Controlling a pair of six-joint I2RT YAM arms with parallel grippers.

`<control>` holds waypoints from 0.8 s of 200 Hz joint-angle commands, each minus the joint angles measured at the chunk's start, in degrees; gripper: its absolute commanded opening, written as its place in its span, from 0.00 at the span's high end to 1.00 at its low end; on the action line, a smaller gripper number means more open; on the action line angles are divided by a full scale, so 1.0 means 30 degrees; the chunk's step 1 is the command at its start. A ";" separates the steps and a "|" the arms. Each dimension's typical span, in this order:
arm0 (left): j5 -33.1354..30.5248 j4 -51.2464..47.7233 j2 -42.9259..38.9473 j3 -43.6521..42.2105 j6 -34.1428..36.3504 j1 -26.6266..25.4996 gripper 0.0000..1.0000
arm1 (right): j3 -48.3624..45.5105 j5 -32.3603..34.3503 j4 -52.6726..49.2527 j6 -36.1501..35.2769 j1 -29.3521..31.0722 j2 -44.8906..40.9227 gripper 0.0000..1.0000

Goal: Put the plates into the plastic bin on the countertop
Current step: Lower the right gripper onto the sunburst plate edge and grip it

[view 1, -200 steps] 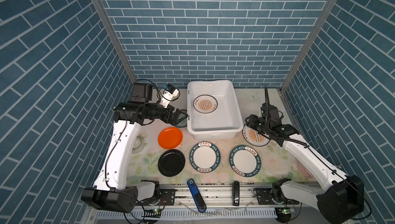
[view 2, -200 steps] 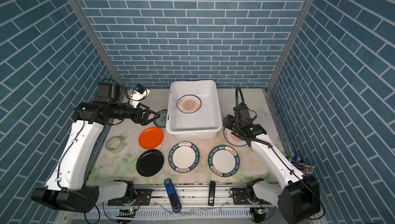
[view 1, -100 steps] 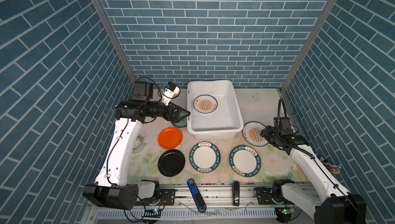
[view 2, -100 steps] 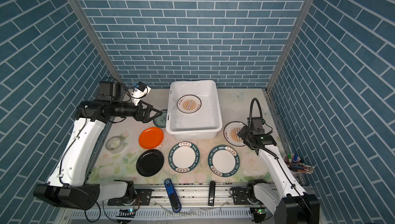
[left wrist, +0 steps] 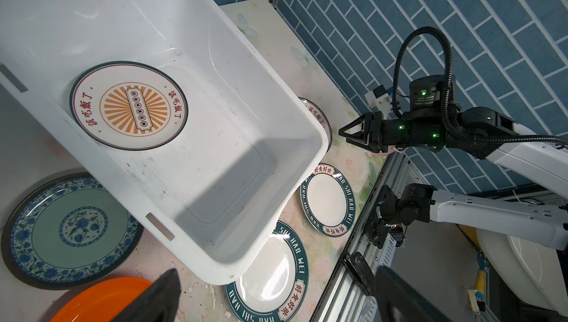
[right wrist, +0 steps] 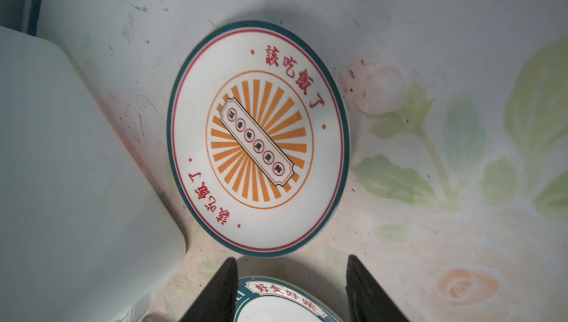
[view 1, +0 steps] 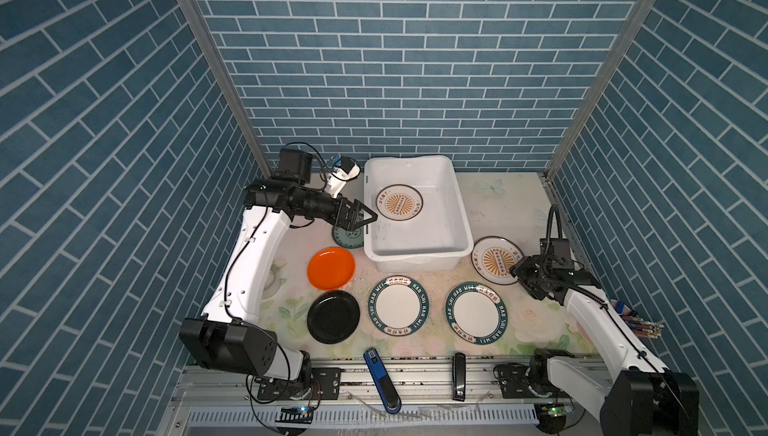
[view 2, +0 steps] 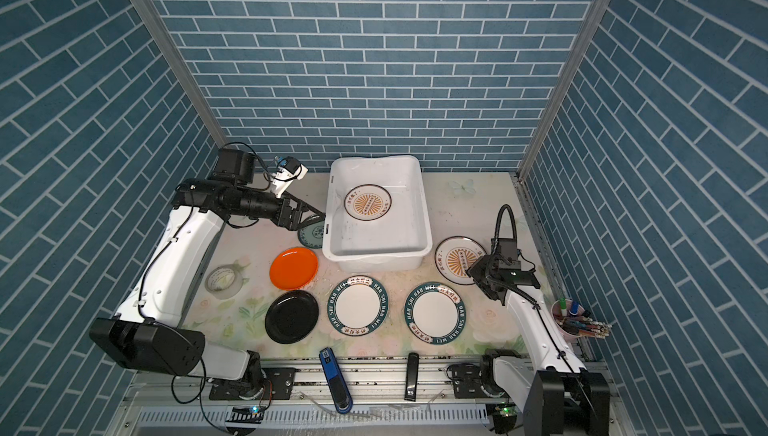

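While neither arm touches a plate, left arm: upper link raised, forearm level, left gripper pointing at the left wall of the plastic bin, above the teal patterned plate.
Left gripper state: jaws spread wide, nothing between them.
Right arm: stretched low from its base toward the bin's right front corner, right gripper tilted down at the countertop.
Right gripper state: jaws parted, empty. In the right wrist view the fingers flank the rim of the right lettered plate and stop short of the outer sunburst plate.
Bin: white plastic, rectangular, rounded corners, rolled rim, sloping walls, scuffed floor.
Plate in bin: 1, the inner sunburst plate, flat, toward the far left.
Plates on countertop: 6, all flat, round and glossy: teal patterned, orange plate, black plate, left lettered plate, right lettered, outer sunburst.
Countertop: pale, faded floral print, speckled with marks.
Edges: teal patterned plate close against the bin's left wall; outer sunburst plate just beside the right front corner; orange and black plates just beside each other.
Open room: bare surface right of the bin toward the back wall.
Other items: tape roll near the left arm; metal rail along the front.
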 commanded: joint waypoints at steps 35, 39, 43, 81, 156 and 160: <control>0.0406 0.1375 -0.0091 0.0256 -0.1151 -0.0311 0.01 | -0.1836 -0.1546 0.1588 0.0852 -0.1453 0.0031 0.44; 0.0430 0.1455 -0.0118 0.0232 -0.1211 -0.0347 0.00 | -0.1972 -0.1616 0.1739 0.0838 -0.1503 0.0013 0.44; 0.0498 0.1550 -0.0147 0.0177 -0.1278 -0.0348 0.00 | -0.2050 -0.1701 0.1920 0.0848 -0.1556 0.0008 0.44; 0.0662 0.1862 -0.0237 0.0098 -0.1527 -0.0473 0.00 | -0.3162 -0.2719 0.3779 0.1306 -0.2238 0.0231 0.46; 0.1118 0.2006 -0.0468 -0.0508 -0.1432 -0.0473 0.00 | -0.5057 -0.4804 0.7646 0.2329 -0.3321 0.1146 0.54; 0.1229 0.1976 -0.0453 -0.0524 -0.1418 -0.0500 0.00 | -0.5090 -0.4903 0.7830 0.2369 -0.3356 0.1238 0.54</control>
